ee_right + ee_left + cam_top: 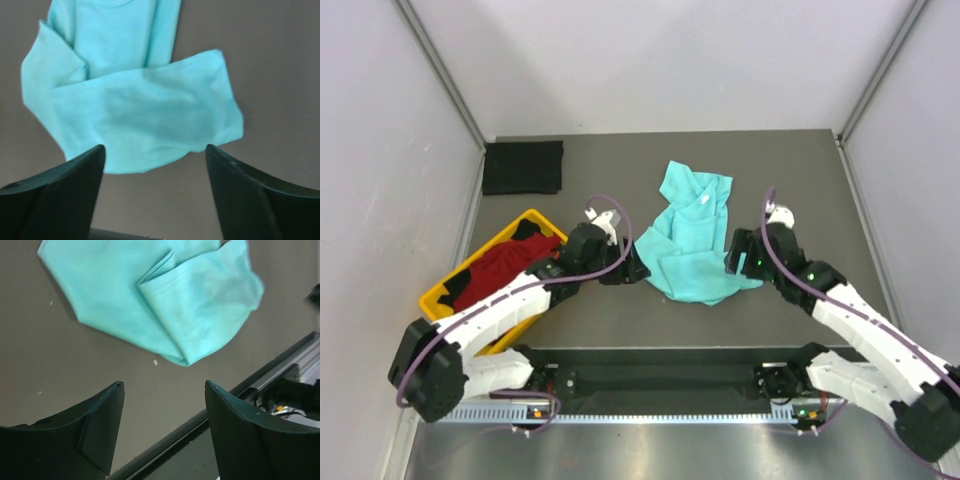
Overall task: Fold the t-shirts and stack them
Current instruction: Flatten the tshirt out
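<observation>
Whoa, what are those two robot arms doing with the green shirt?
They are folding t-shirts. The mint shirt lies half folded on the table between the left claw and the right claw; both claws are open and holding nothing. A red shirt waits in the yellow tray, and a black shirt lies folded at the back.

Left gripper (634, 270) sits just beside the left edge of the mint-teal t-shirt (692, 240), jaws apart, empty; right gripper (731, 256) faces its right edge, jaws likewise spread
</observation>
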Controlling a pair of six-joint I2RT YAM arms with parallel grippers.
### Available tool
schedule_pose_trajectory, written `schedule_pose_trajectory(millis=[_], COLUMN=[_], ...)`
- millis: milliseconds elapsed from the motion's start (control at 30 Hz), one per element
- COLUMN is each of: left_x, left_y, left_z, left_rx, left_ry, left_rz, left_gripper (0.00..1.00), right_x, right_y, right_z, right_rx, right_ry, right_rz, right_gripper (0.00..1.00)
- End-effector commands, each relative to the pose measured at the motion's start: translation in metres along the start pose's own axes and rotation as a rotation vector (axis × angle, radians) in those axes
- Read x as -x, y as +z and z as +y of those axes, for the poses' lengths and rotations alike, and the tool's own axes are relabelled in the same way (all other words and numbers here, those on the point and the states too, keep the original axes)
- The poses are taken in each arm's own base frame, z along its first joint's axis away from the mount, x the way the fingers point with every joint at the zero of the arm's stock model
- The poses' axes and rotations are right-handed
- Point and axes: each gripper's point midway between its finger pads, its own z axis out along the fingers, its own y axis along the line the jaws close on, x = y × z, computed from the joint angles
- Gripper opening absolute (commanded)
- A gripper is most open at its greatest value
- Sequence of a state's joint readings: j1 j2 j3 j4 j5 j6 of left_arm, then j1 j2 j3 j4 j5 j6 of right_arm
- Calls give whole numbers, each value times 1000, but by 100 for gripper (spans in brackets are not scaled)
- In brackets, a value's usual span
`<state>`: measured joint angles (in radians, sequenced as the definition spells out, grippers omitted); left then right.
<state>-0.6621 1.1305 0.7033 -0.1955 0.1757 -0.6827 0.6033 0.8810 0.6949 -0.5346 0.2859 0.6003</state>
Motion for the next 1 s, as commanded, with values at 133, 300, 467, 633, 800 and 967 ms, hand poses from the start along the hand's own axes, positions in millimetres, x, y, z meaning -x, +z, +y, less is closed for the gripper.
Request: schedule_pose_trajectory(millis=[133, 300, 467, 633, 800, 967], left_x=[-1, 14, 7, 6, -1, -2], left_y=[30, 52, 67, 71, 82, 81], left_z=[38, 55, 44, 4, 46, 60], left_rx=[208, 326, 238, -5, 225, 305], left_ry=[-10, -8, -96, -90, -77, -56], left_rz=[57, 73, 153, 147, 207, 216], left_gripper=[68, 68, 63, 62, 62, 62], right_x=[61, 99, 116, 123, 118, 115], right_y=[29, 76, 125, 148, 180, 204], right_z=[1, -30, -23, 11, 11, 1], right_rx=[85, 18, 23, 226, 240, 186], right_ry=[-4, 31, 56, 44, -15, -19], right_rz=[-12, -37, 41, 16, 65, 87], right_gripper=[69, 68, 58, 57, 53, 51])
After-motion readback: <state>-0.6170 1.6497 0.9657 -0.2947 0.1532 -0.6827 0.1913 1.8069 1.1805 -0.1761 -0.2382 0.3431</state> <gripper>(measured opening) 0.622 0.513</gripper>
